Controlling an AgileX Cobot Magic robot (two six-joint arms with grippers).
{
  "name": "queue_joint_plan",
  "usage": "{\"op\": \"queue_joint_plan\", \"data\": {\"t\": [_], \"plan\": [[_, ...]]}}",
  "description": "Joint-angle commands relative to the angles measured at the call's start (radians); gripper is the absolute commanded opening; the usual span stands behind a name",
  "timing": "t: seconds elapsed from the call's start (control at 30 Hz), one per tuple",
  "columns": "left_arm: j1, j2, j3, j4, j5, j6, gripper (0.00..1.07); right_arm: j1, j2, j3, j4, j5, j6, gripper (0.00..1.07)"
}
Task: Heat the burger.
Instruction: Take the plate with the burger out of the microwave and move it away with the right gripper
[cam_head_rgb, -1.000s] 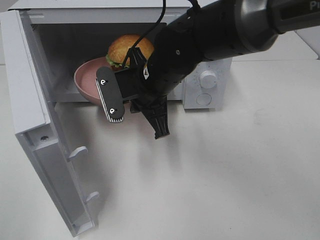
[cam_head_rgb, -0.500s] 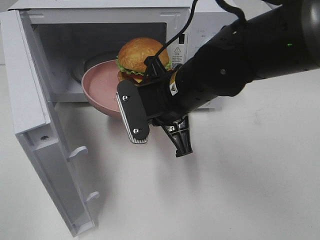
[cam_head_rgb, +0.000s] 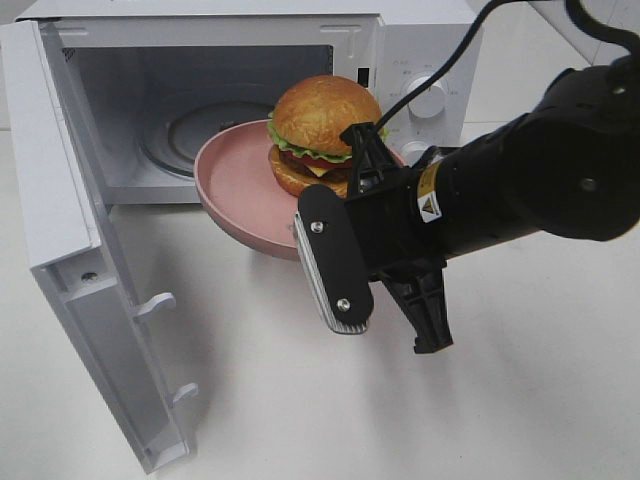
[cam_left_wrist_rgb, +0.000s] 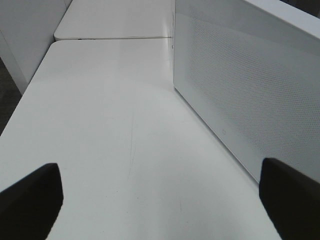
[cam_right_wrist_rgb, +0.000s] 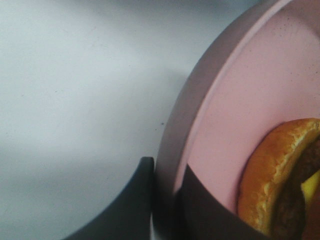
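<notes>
On a plain white table, the right pincer clamps the pink plate's rim.

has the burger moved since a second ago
Yes. The burger, on the pink plate held by the right gripper, has come out of the microwave cavity, toward its control knob side.

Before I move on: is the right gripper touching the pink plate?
Touching. The right wrist view shows the right gripper fingers pinching the pink plate rim, one each side.
</notes>
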Motion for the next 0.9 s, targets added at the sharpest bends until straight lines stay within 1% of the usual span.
{"op": "queue_joint_plan", "data": {"t": [0.03,0.1,0.13,0.17,0.2,0.27,0.3,0.37,0.47,0.6,0.73,0.9], "plan": [[0.001,-0.020,0.006,-0.009,-0.003,-0.007,1.00,-0.001,-0.100,0.058,-0.025,-0.062,-0.019,0.00],[0.001,-0.020,0.006,-0.009,-0.003,-0.007,1.00,-0.001,-0.120,0.071,-0.025,-0.061,-0.019,0.00],[0.001,-0.020,0.006,-0.009,-0.003,-0.007,1.00,-0.001,-0.159,0.103,-0.028,-0.060,-0.019,0.00],[0.001,-0.020,0.006,-0.009,-0.003,-0.007,1.00,-0.001,-0.159,0.103,-0.028,-0.060,-0.019,0.00],[0.001,-0.020,0.006,-0.009,-0.003,-0.007,1.00,-0.001,-0.195,0.134,-0.046,-0.057,-0.020,0.00],[0.001,-0.020,0.006,-0.009,-0.003,-0.007,1.00,-0.001,-0.211,0.145,-0.051,-0.054,-0.020,0.00],[0.001,-0.020,0.006,-0.009,-0.003,-0.007,1.00,-0.001,-0.251,0.169,-0.051,-0.037,-0.019,0.00],[0.001,-0.020,0.006,-0.009,-0.003,-0.007,1.00,-0.001,-0.266,0.177,-0.051,-0.027,-0.019,0.00],[0.001,-0.020,0.006,-0.009,-0.003,-0.007,1.00,-0.001,-0.343,0.219,-0.051,0.020,-0.019,0.00],[0.001,-0.020,0.006,-0.009,-0.003,-0.007,1.00,-0.001,-0.390,0.242,-0.052,0.054,-0.019,0.00],[0.001,-0.020,0.006,-0.009,-0.003,-0.007,1.00,-0.001,-0.470,0.282,-0.086,0.111,-0.003,0.00],[0.001,-0.020,0.006,-0.009,-0.003,-0.007,1.00,-0.001,-0.528,0.290,-0.121,0.184,0.038,0.00]]}}
